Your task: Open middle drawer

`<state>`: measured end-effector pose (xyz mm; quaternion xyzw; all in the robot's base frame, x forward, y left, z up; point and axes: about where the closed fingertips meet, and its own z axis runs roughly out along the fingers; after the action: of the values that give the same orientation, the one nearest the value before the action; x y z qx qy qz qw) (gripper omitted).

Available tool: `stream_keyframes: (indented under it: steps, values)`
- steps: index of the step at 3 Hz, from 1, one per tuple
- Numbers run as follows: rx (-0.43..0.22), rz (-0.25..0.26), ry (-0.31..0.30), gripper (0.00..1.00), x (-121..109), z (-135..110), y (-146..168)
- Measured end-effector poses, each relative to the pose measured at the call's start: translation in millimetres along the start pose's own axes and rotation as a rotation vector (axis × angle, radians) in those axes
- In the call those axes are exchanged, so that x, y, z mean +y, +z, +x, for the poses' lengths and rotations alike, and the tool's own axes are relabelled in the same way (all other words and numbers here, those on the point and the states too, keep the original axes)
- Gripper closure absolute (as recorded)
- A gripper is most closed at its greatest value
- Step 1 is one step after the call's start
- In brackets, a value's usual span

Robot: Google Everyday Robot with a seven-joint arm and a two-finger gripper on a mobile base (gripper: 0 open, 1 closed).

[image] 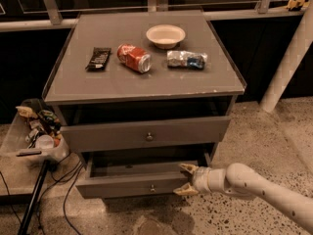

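Note:
The middle drawer [132, 184] is the lower grey front with a small round knob [152, 188]. It stands pulled out a little, and its shallow grey tray shows behind the front. My gripper [180, 179] is at the right end of that front. It is open, with one fingertip [186, 168] above the front's top edge and the other near its lower edge. The white arm reaches in from the lower right.
Above is a taller, wider drawer front [146, 133] with its own knob. The cabinet top [98, 82] holds a white bowl [166, 35], a red can [133, 58], a dark packet [98, 58] and a crumpled bag [186, 59]. A clear bin of items [36, 131] and cables stand left.

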<state>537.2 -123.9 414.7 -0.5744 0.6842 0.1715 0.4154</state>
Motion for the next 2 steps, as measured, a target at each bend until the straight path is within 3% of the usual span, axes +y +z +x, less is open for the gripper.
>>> stream_keyframes:
  steps: [2]
  values:
    - [0.008,0.007,0.008,0.83,16.2,12.4,-16.4]
